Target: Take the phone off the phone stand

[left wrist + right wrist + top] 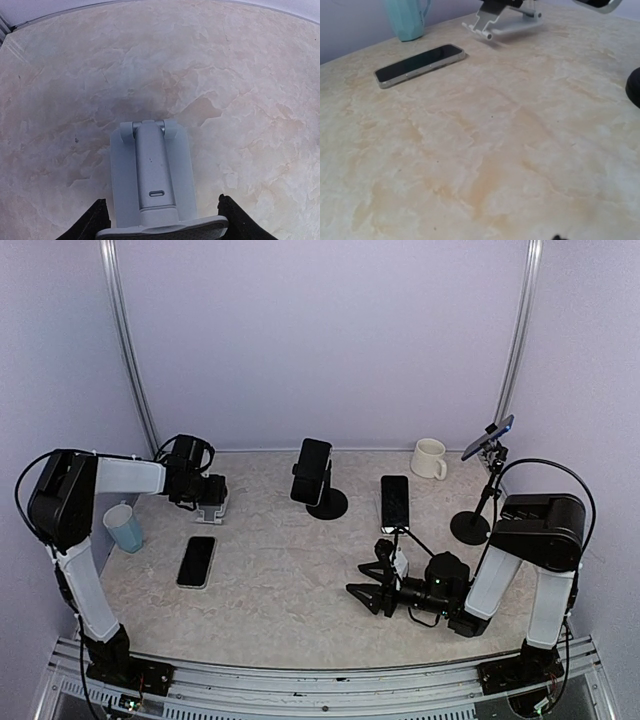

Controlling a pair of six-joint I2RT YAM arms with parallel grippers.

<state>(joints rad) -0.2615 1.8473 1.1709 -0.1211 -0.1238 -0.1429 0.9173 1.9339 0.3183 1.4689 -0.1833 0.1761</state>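
Four phones show from above, and only one is off a stand: the flat phone (197,561) lies face up on the surface (290,570), just in front of the grey stand (152,165). That stand's cradle is bare. The left gripper (162,221) straddles it, part-closed with a finger against each side of the rest plate, apparently pinning the stand down rather than lifting it. The right gripper (360,587) rests low over the surface, well apart from the flat phone, with its fingers spread and nothing between them.

For this stand the removal looks done, judging by the empty cradle and the phone set down clear of it. What seems left is letting go of the stand and drawing both arms back. The second phone (312,470) sits on a black stand (327,504), the third phone (395,502) is propped near the right arm, and the fourth phone (488,437) tops a tall stand (470,528).
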